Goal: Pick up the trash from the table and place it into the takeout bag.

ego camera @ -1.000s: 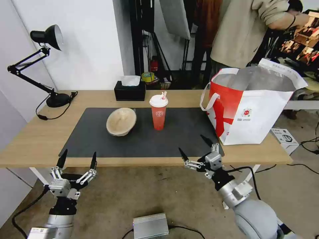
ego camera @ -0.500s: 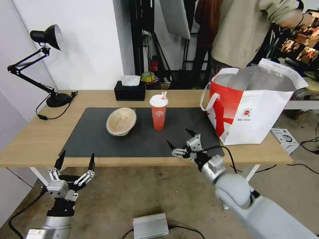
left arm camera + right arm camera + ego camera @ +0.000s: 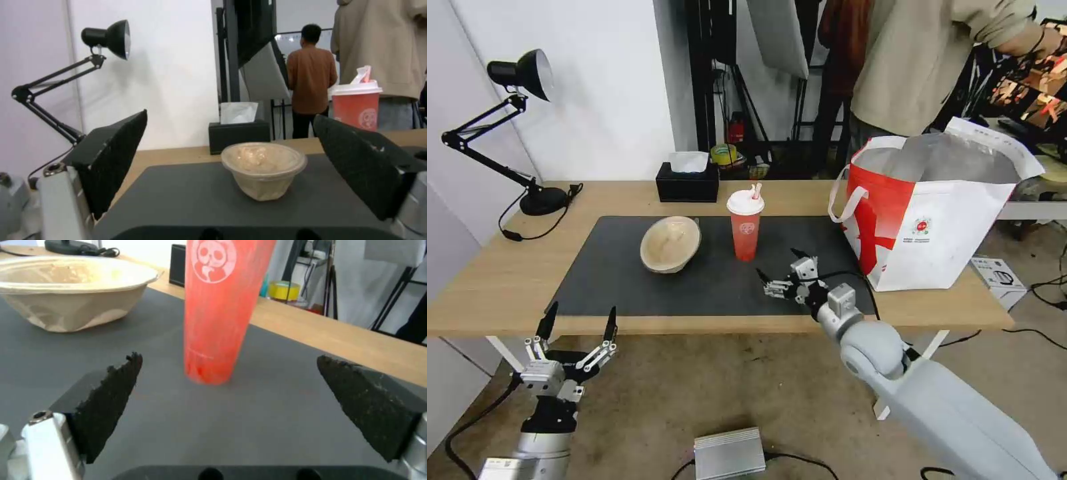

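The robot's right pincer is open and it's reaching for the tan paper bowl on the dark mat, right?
Not quite. The right pincer is open, but it points at the red drink cup with white lid and straw, not the tan paper bowl. In the right wrist view the cup stands between the fingers, ahead of them, on the dark grey mat.

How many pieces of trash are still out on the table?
2: the tan paper bowl on the mat's left half, and the red drink cup upright beside it, ahead of the open right pincer. The takeout bag's contents are hidden.

Matt dark mat (image 3: pixel 707 280); light wood table (image 3: pixel 500 280); glossy red cup (image 3: pixel 222 306).
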